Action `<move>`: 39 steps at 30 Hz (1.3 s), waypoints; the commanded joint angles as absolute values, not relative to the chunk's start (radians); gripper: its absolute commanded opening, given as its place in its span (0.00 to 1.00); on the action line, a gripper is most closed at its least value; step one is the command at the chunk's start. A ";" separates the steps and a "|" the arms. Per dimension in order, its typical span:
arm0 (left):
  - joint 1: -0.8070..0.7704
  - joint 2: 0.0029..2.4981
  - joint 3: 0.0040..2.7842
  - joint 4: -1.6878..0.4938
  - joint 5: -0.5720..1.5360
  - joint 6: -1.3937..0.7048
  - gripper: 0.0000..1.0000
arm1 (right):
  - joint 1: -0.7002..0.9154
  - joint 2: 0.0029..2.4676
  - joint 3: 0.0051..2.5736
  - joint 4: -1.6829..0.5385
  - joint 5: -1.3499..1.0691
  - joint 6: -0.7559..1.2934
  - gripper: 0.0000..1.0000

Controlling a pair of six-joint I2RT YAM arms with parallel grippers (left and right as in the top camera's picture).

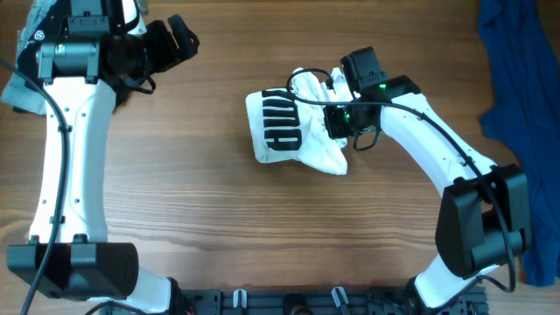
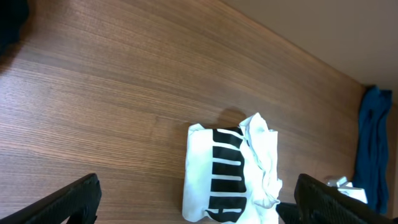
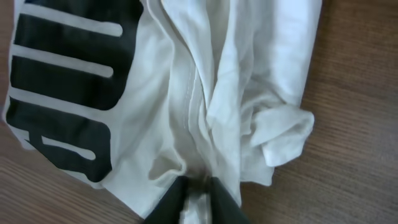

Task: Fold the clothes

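Observation:
The white T-shirt (image 1: 293, 127) with black block lettering lies bunched in a compact bundle at the middle of the wooden table. It also shows in the left wrist view (image 2: 230, 174) and fills the right wrist view (image 3: 186, 93). My right gripper (image 1: 337, 118) is at the bundle's right edge, shut on a pinched fold of the white fabric (image 3: 198, 186). My left gripper (image 1: 179, 39) is open and empty at the far left, raised well away from the shirt; its two dark fingertips (image 2: 199, 199) frame the bottom of the left wrist view.
A dark blue garment (image 1: 516, 79) lies at the right edge of the table, also showing in the left wrist view (image 2: 373, 143). A pale grey-blue cloth (image 1: 22, 87) peeks out at the far left behind the left arm. Bare wood surrounds the bundle.

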State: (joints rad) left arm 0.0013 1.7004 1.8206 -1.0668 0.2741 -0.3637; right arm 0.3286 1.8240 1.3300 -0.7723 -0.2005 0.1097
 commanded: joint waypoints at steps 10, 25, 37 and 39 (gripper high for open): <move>0.002 1.747 1.818 -1.068 0.268 -0.344 1.00 | 0.327 1.915 1.321 -0.722 -0.232 0.027 0.08; 0.002 1.747 1.818 -1.067 0.268 -0.344 1.00 | 0.092 1.874 1.322 -0.731 -0.241 0.051 0.37; 0.002 1.747 1.818 -1.066 0.267 -0.344 1.00 | 0.195 1.921 1.424 -0.410 -0.336 -0.131 0.68; 0.002 1.747 1.818 -1.066 0.268 -0.344 1.00 | 0.240 1.971 1.424 -0.357 -0.295 -0.132 0.64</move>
